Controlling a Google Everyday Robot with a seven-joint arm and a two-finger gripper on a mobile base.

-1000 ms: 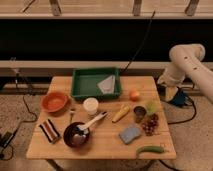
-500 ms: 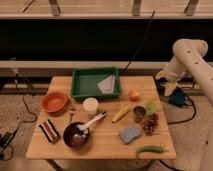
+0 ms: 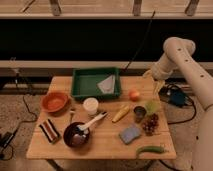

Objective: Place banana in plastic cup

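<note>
The small yellow banana (image 3: 121,114) lies on the wooden table (image 3: 107,149), right of centre. The pale lime-green plastic cup (image 3: 152,106) stands a little to its right, next to a dark cup (image 3: 139,113). My gripper (image 3: 158,86) hangs at the end of the white arm over the table's back right corner. It is above and behind the plastic cup, well clear of the banana. Nothing is in it and it looks open.
A green tray (image 3: 82,91) holding a grey cloth sits at the back. Around it are an orange fruit (image 3: 134,95), a white cup (image 3: 90,106), an orange bowl (image 3: 54,101), a dark bowl (image 3: 77,135) with a spoon, a blue sponge (image 3: 131,133), grapes (image 3: 150,124) and a long green vegetable (image 3: 150,149).
The arm has swung left, from beyond the table's right edge to above its back right corner. The things on the table have not moved.
</note>
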